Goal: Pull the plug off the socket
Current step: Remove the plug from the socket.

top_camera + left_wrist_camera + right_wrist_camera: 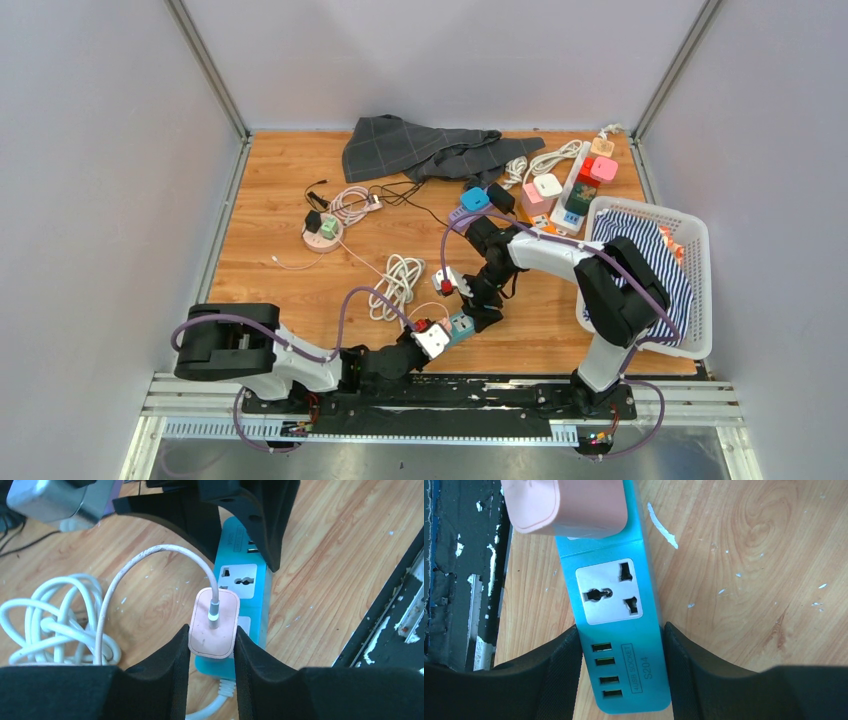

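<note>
A teal socket strip (239, 582) (624, 645) (463, 324) lies on the wooden table near its front edge. A pink plug (212, 642) (569, 505) with a thin white cable (150, 555) stands on the strip's end, its prongs hidden. My left gripper (211, 630) (440, 335) is shut on the plug, one pad on each side. Over the strip's other end, by the USB ports, my right gripper (621, 626) (480, 312) is shut on the strip's two long sides. One outlet on the strip between the grippers is free.
A coiled white cable (50, 620) (398, 280) lies left of the strip. The black front rail (395, 620) runs close by. A white basket (700, 250) of striped cloth stands right. Grey cloth (420, 150), a round socket (322, 232) and other strips (570, 185) lie farther back.
</note>
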`<state>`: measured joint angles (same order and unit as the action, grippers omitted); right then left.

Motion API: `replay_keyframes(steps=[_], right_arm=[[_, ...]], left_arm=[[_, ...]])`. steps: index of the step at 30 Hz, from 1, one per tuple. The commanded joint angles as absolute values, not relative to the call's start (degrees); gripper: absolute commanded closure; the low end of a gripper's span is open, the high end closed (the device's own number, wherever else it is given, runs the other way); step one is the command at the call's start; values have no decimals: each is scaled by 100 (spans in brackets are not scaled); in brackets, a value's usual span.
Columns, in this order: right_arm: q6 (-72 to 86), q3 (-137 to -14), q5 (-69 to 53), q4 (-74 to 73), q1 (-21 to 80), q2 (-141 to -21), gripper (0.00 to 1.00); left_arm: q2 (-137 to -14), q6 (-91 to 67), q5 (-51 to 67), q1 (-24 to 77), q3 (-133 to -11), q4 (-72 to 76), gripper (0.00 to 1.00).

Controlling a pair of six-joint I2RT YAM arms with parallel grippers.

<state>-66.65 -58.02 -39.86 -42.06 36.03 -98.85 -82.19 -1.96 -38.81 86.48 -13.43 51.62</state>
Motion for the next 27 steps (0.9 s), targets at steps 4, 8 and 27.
replay_keyframes(steps=[4, 8, 27], right_arm=[[-6319, -5757, -2830, -3691, 3416, -10295, 100], [-6314, -5757, -2815, -3691, 3414, -10303, 100], [-6305, -5772, -2807, -3691, 3414, -10292, 100]], left_arm=[[-8240, 237, -2566, 8534, -1620, 4136, 100], [-8150, -587, -2511, 8364, -1706, 3938, 100], [-7377, -1005, -2013, 8200, -755, 4985, 100]])
